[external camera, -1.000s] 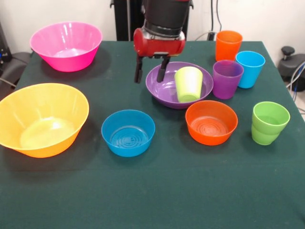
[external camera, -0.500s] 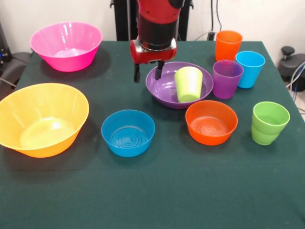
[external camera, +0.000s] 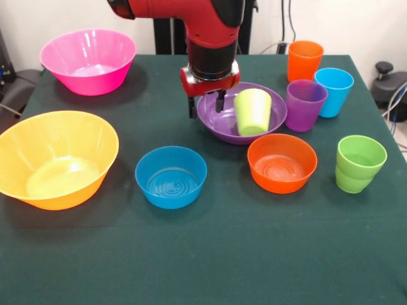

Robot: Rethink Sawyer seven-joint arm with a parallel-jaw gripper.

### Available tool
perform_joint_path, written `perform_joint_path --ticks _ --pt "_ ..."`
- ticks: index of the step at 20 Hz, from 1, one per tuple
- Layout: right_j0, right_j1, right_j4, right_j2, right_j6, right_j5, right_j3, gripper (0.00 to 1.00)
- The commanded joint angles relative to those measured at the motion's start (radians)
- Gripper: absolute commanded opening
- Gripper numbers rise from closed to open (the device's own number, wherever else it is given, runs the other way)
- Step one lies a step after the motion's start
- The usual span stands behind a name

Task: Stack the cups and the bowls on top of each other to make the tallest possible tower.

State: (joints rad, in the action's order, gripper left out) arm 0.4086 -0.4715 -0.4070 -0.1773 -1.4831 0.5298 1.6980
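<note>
The tower, so far only the wide shallow purple plastic bowl (external camera: 224,121) with the lime-yellow plastic cup (external camera: 252,112) lying on its side inside it, is sitting in the upper middle of the frame. The red and black gripper (external camera: 205,105) is hanging over the left rim of this bowl with its two fingers apart, one outside the rim and one inside, holding nothing. I judge it is taking the rim to shift the bowl, or is about to leave for the small round blue plastic bowl (external camera: 171,176) at lower centre. To do this well, the fingers should be closing slowly, low on the rim, so the cup is not rolling
</note>
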Motion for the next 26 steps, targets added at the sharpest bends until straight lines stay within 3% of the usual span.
perform_joint_path --ticks 1,13,14,26 --pt "0.007 0.032 -0.111 -0.148 0.106 -0.076 0.046 1.0" --pt "-0.012 0.039 -0.161 -0.141 0.071 -0.041 0.019 1.0" --pt "-0.009 0.04 -0.167 -0.146 0.067 -0.044 0.019 0.0" --pt "-0.004 0.044 -0.188 -0.156 0.049 -0.074 0.02 0.0"
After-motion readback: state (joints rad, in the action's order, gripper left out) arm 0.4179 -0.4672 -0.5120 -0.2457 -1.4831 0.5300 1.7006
